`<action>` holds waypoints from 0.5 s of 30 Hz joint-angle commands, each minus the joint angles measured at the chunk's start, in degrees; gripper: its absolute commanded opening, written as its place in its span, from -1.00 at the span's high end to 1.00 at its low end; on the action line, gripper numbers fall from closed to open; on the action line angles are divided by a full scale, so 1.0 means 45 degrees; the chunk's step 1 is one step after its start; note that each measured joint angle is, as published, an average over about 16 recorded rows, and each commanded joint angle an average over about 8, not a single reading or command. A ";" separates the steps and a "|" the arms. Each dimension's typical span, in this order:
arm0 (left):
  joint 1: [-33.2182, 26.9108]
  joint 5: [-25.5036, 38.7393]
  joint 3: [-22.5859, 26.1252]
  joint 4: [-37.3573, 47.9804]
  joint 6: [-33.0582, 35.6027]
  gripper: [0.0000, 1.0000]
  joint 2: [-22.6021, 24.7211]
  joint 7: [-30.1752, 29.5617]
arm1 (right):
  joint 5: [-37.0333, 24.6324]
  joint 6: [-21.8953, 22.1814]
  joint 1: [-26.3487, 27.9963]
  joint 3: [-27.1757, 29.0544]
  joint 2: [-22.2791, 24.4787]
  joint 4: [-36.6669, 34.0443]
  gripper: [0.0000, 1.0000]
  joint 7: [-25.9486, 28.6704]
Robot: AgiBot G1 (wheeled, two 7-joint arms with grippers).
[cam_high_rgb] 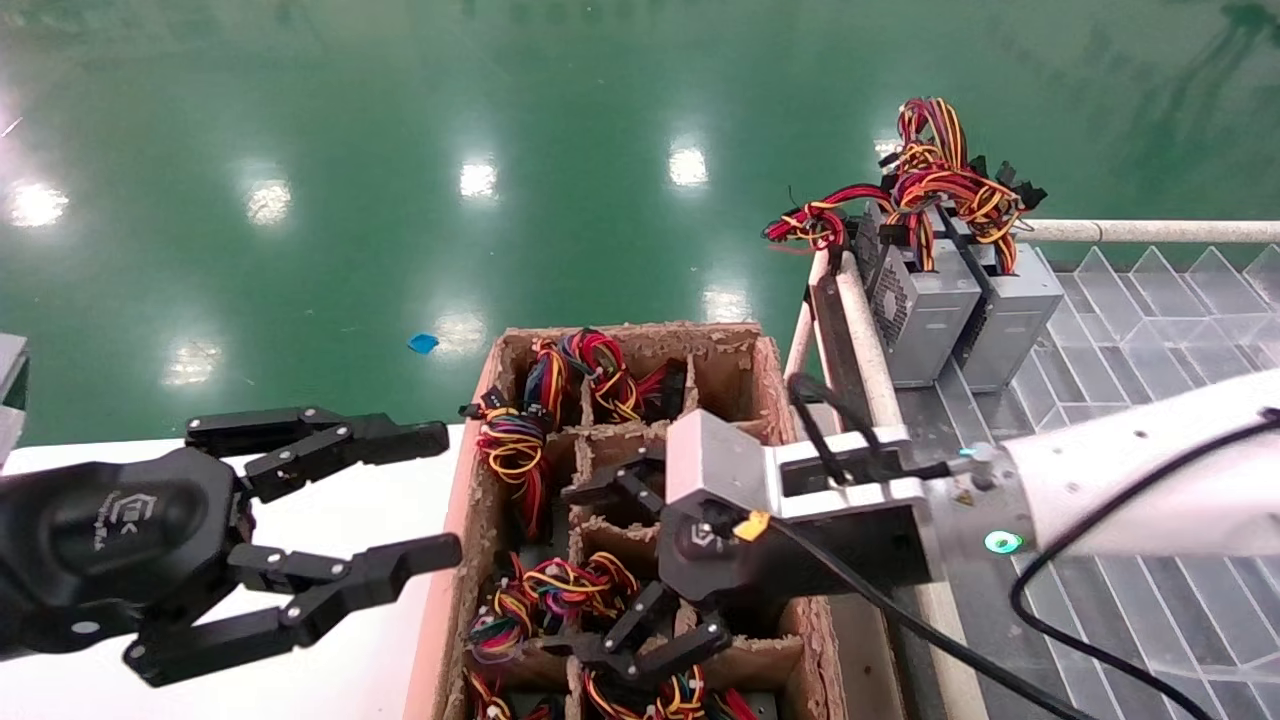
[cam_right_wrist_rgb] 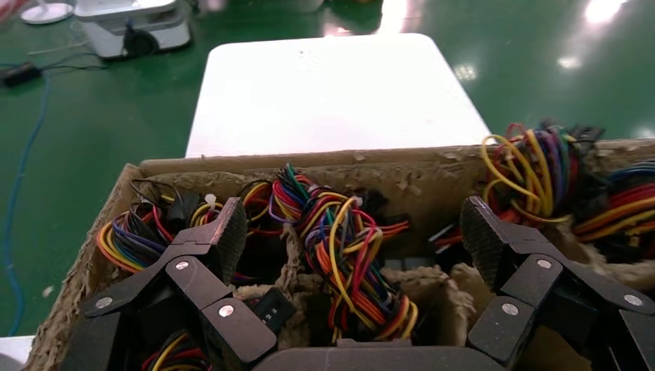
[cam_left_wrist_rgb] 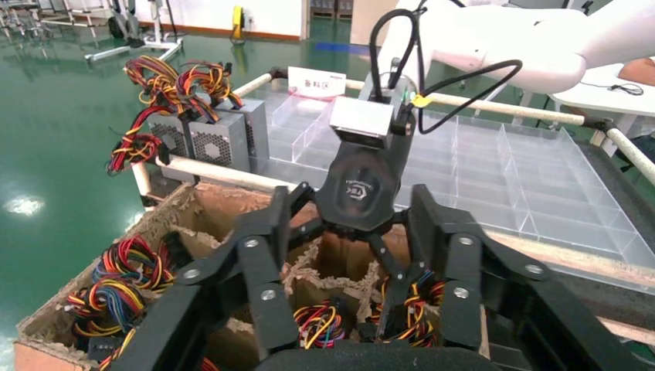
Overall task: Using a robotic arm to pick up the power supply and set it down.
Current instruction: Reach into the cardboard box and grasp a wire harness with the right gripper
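I have the right gripper (cam_high_rgb: 640, 575) reaching across over the brown cardboard divided box (cam_high_rgb: 480, 520), its white robotic arm (cam_high_rgb: 1140, 480) stretched out level, jaws spread wide and empty above a middle cell. The left gripper (cam_high_rgb: 440, 495) hangs beside the box over the white table (cam_high_rgb: 330, 520), jaws spread too. My right wrist view shows a power supply's wire bundle (cam_right_wrist_rgb: 347, 247) between the fingers (cam_right_wrist_rgb: 220, 232); the left wrist view shows two grey power supplies (cam_left_wrist_rgb: 220, 139) standing on the clear tray (cam_left_wrist_rgb: 494, 178).

Rough cardboard box (cam_high_rgb: 770, 375), glossy floor (cam_high_rgb: 400, 150)
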 commanded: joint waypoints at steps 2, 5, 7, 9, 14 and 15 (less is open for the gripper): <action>0.0000 0.0000 0.0000 0.0000 0.0000 1.00 0.0000 0.0000 | -0.0183 -0.0227 0.0306 -0.0178 -0.0398 -0.0809 1.00 -0.0379; 0.0000 0.0000 0.0000 0.0000 0.0000 1.00 0.0000 0.0000 | -0.0324 -0.0428 0.0536 -0.0294 -0.0529 -0.1260 1.00 -0.0568; 0.0000 0.0000 0.0000 0.0000 0.0000 1.00 0.0000 0.0000 | -0.0481 -0.0496 0.0664 -0.0398 -0.0601 -0.1461 1.00 -0.0629; 0.0000 0.0000 0.0000 0.0000 0.0000 1.00 0.0000 0.0000 | -0.0649 -0.0509 0.0756 -0.0503 -0.0675 -0.1597 1.00 -0.0654; 0.0000 0.0000 0.0000 0.0000 0.0000 1.00 0.0000 0.0000 | -0.0979 -0.0382 0.0865 -0.0690 -0.0866 -0.1845 1.00 -0.0698; 0.0000 0.0000 0.0000 0.0000 0.0000 1.00 0.0000 0.0000 | -0.1012 -0.0355 0.0873 -0.0707 -0.0893 -0.1888 1.00 -0.0708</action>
